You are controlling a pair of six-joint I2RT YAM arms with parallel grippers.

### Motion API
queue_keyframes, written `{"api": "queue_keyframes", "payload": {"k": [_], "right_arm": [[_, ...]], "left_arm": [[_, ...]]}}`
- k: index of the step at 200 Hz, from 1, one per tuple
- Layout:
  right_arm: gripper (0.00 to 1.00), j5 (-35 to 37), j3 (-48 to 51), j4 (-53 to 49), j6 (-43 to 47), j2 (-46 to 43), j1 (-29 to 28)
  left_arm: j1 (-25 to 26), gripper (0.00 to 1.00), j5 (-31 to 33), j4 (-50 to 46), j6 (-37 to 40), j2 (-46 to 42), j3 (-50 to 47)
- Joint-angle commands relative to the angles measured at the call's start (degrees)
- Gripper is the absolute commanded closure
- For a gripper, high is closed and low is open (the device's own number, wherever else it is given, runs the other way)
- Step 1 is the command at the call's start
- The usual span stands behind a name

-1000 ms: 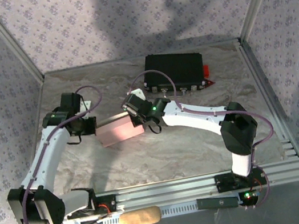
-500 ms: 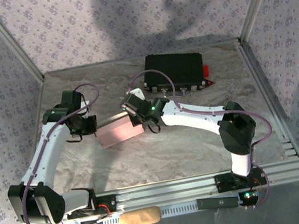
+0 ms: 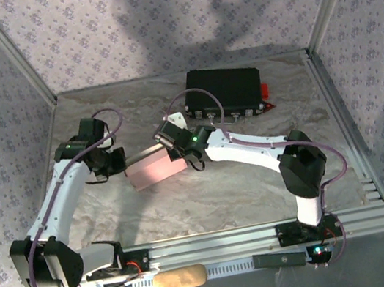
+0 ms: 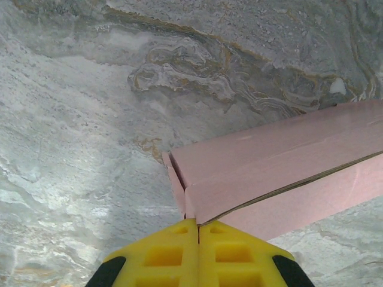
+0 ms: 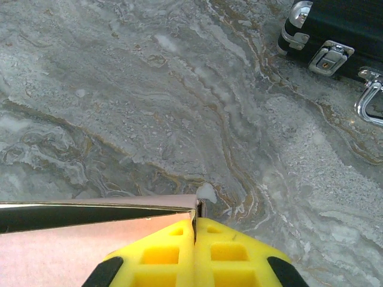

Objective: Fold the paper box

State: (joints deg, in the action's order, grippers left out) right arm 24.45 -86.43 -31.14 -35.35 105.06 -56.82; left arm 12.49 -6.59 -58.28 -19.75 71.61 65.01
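The pink paper box (image 3: 153, 169) is held partly folded above the marbled table, between my two grippers. My left gripper (image 3: 123, 164) sits at the box's left end. In the left wrist view its yellow fingers (image 4: 164, 254) are shut, and their tips (image 4: 198, 222) pinch the corner of a pink flap (image 4: 281, 161). My right gripper (image 3: 173, 152) is at the box's right end. Its fingers (image 5: 233, 254) are shut too, with the thin edge of the card (image 5: 72, 251) running into the seam at their tips (image 5: 195, 220). A dark gap shows between the box's layers.
A black hard case (image 3: 225, 87) with metal latches (image 5: 329, 57) lies at the back of the table, just beyond the right gripper, with a small red thing (image 3: 265, 91) at its right end. Patterned walls close three sides. A tan oblong (image 3: 179, 279) rests on the near rail.
The left gripper has shifted slightly toward the box's left end. The box's left end has shifted slightly. The right gripper has hardly moved.
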Motion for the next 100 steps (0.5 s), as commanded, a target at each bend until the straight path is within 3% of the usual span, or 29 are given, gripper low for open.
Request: {"api": "queue_keyframes", "payload": {"k": [1,43,100], "right_arm": [[1.0,-2.7,0.4,-4.0,-2.3,3.1,-1.4],[1.0,-1.9,1.3,-3.6,-4.4,2.3,-2.1],[1.0,-1.6,2.6,-2.0,-4.9,2.6,-2.1]], "left_arm": [[1.0,1.0,-7.6,1.3,-1.7,0.7,0.7],[1.2,1.0,-9.5,1.9,-2.6,0.8,0.3],[1.3,1.0,-8.8,8.1,-6.9,-5.4,-8.2]]}}
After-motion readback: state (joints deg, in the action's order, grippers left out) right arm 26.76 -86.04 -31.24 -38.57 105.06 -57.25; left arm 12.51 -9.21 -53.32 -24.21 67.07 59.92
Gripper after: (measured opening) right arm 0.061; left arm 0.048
